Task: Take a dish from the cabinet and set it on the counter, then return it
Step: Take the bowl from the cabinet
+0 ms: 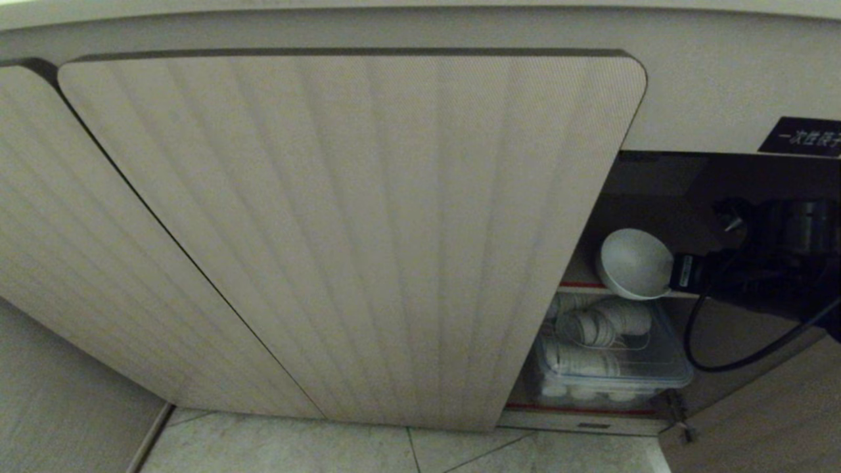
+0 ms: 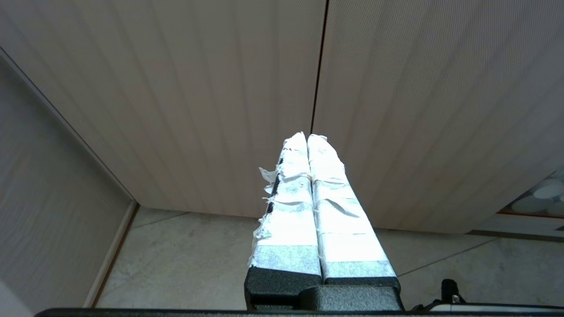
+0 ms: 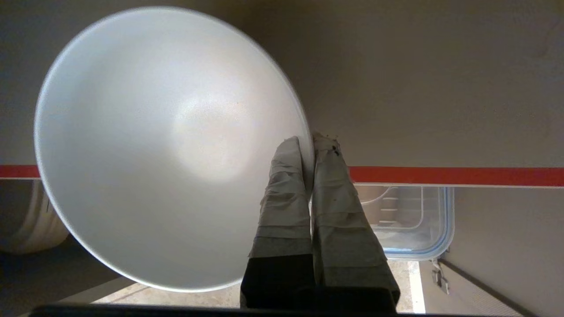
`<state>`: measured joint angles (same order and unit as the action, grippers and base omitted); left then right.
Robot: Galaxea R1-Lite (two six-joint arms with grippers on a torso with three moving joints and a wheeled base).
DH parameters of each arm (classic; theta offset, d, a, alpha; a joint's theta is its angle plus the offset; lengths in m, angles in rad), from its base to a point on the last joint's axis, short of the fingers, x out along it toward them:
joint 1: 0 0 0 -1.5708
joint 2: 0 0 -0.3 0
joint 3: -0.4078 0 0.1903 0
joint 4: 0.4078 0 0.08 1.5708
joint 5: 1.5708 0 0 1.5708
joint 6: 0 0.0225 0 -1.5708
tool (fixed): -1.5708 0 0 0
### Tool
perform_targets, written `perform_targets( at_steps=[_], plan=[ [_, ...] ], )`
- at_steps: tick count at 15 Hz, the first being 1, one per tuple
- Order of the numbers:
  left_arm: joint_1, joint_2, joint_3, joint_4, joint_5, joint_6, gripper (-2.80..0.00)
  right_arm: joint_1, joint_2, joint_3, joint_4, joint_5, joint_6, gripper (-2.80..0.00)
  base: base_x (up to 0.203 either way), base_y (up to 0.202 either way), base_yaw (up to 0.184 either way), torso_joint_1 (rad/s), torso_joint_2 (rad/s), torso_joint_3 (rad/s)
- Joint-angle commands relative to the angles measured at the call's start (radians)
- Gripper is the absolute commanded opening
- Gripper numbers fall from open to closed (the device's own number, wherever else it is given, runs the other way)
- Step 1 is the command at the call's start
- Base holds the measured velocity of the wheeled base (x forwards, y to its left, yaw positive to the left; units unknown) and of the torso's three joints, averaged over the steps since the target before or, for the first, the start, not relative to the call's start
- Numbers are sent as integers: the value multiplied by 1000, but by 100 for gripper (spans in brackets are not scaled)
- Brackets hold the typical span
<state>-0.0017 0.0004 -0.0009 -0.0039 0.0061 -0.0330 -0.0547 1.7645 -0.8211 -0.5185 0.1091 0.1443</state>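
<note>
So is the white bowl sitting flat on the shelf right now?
No, the white bowl hangs tilted, clamped at its rim by the right gripper, above the red-edged shelf.

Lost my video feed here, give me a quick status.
Right gripper shut on bowl rim, at the open cabinet. Left gripper shut, empty, facing closed doors. Nothing blocking.

Only readable text: a small black label (image 1: 803, 136) with white Chinese characters, roughly "一次性筷子", cut off at the frame edge, stuck on the beige cabinet (image 1: 709, 92) face just above the open compartment; nothing else legible in any view.
</note>
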Motion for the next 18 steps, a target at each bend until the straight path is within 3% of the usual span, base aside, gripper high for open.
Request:
perform_targets(
  at_steps=[1,6,18],
  plan=[
    [0,0,0,-1,0,-1,-280,-1,-9,-3,-6,3,3,-280,0,0,0,0,0,0],
    [0,0,0,-1,0,-1,-280,-1,-26,-15,6,3,92,-280,0,0,0,0,0,0],
    [0,0,-1,-1,0,-1,-280,-1,-54,-4,78,6,138,-280,0,0,0,0,0,0]
  ],
)
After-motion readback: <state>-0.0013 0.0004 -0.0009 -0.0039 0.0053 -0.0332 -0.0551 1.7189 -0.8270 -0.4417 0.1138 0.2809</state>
